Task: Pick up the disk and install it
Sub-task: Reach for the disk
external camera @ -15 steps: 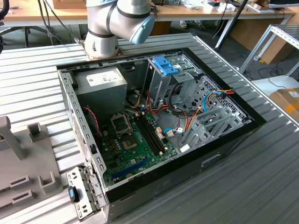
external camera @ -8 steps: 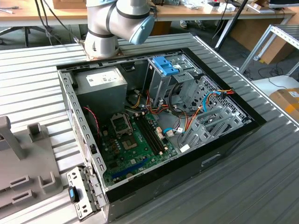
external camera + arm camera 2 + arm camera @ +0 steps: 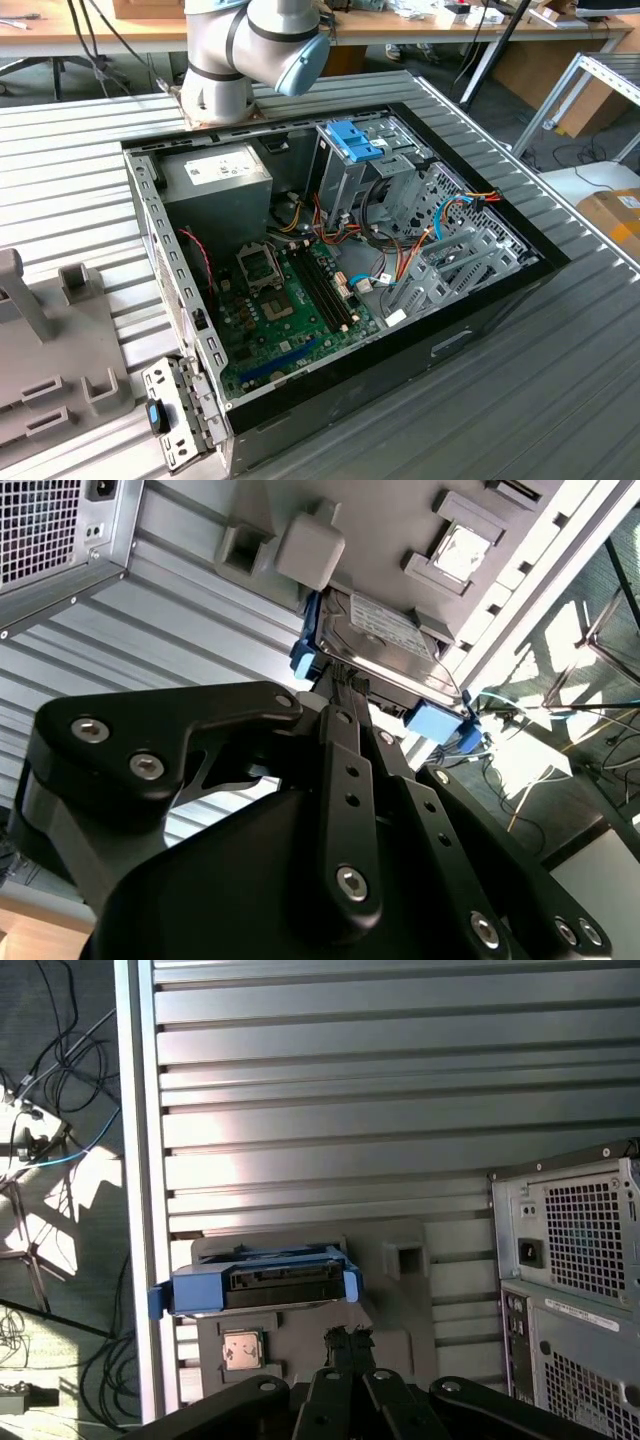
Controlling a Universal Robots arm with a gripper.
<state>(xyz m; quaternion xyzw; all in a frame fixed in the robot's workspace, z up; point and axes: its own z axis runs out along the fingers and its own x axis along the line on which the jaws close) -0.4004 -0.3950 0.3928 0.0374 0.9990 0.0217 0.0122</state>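
Observation:
The disk (image 3: 265,1285) is a black drive in blue rails. It rests on a grey holder block (image 3: 400,1290) lying on the ribbed metal table. In the second wrist view the disk (image 3: 385,640) lies just beyond my gripper (image 3: 345,685), whose black fingers are drawn together with nothing between them. In the first wrist view my gripper (image 3: 348,1338) sits a short way off the disk's near edge, apart from it. The open computer case (image 3: 480,310) lies on the table in the exterior view, with a grey drive cage topped by a blue latch (image 3: 350,140).
The arm's base (image 3: 250,50) stands behind the case. The grey holder block (image 3: 50,340) sits at the exterior view's left. A small square chip (image 3: 243,1350) lies in the holder beside the disk. The case's rear panel (image 3: 570,1280) stands close by. The table edge (image 3: 135,1160) borders floor with cables.

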